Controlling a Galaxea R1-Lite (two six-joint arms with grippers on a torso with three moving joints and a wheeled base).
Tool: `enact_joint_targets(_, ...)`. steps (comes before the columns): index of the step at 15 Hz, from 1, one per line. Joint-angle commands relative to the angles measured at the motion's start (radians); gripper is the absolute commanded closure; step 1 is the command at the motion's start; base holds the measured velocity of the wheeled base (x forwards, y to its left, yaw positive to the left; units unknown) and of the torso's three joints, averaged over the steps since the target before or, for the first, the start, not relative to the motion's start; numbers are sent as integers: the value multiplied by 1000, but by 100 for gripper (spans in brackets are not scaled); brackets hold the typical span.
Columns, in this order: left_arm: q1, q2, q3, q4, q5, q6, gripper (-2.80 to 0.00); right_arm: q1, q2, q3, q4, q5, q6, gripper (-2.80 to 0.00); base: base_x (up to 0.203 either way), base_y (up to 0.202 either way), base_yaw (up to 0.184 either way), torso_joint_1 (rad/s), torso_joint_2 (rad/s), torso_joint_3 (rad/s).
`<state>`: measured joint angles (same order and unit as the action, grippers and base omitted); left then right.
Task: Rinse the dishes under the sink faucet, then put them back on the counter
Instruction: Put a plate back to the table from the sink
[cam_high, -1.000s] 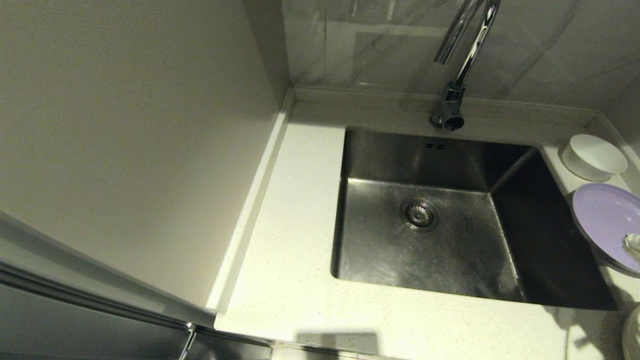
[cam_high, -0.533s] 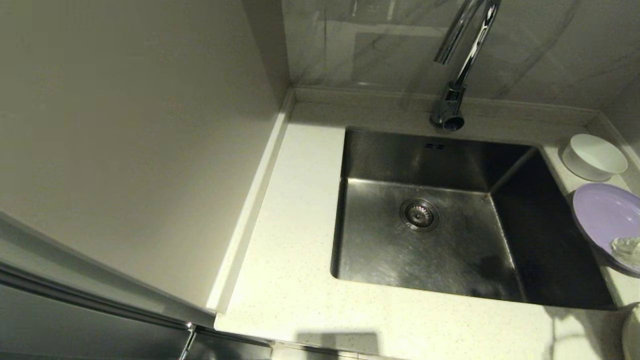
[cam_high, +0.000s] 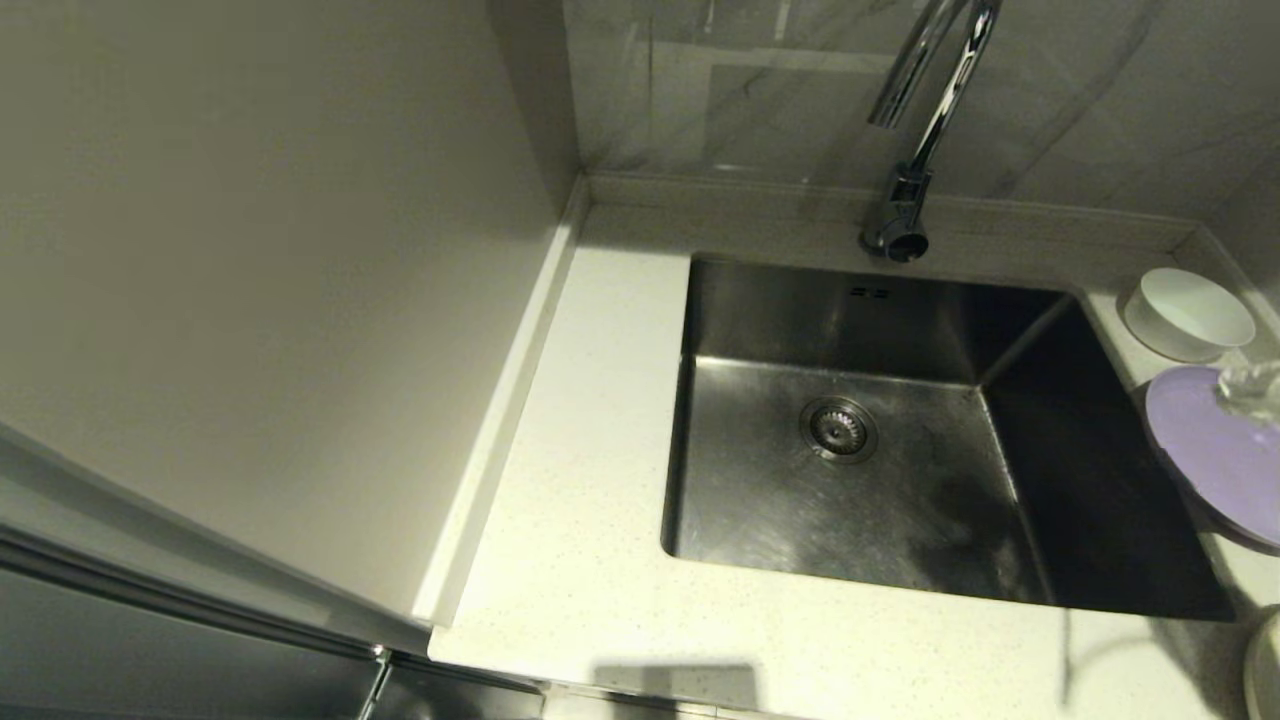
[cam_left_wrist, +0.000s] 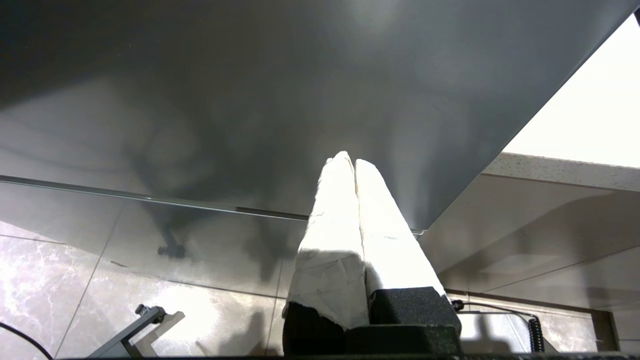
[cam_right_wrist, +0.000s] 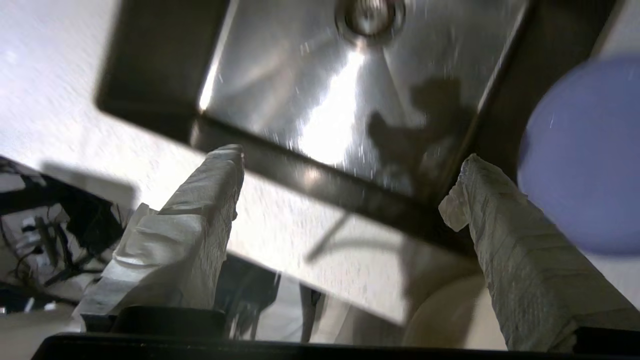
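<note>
lilac plate (cam_high: 1215, 460) one, white bowl (cam_high: 1187, 313) one, steel sink (cam_high: 850, 500) one, right gripper (cam_right_wrist: 345, 185) released, left gripper (cam_left_wrist: 354, 162) clenched

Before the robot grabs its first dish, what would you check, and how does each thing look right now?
1. Right gripper fingers spread, nothing held: ok.
2. Right gripper lined up on a dish: not ok; it hangs over the sink's near rim, lilac plate off to one side.
3. Dishes on the counter: lilac plate and white bowl ok; cream plate only partly seen.
4. Sink empty: ok.
5. Faucet running: no.
6. Left gripper shut, parked away from the sink: ok.
</note>
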<state>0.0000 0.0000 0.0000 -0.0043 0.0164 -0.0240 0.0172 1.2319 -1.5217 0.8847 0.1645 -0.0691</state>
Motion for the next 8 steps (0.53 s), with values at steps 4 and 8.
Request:
enact_joint_targets(4,0,-2,0,0,0,-1,0,104,47,-105,-166,1,-7,0,0,0,0,0,0,0)
enact_joint_targets(8,0,-2,0,0,0,-1,0,122,0,-72,-413,7,-9,0,0,0,0,0,0,0)
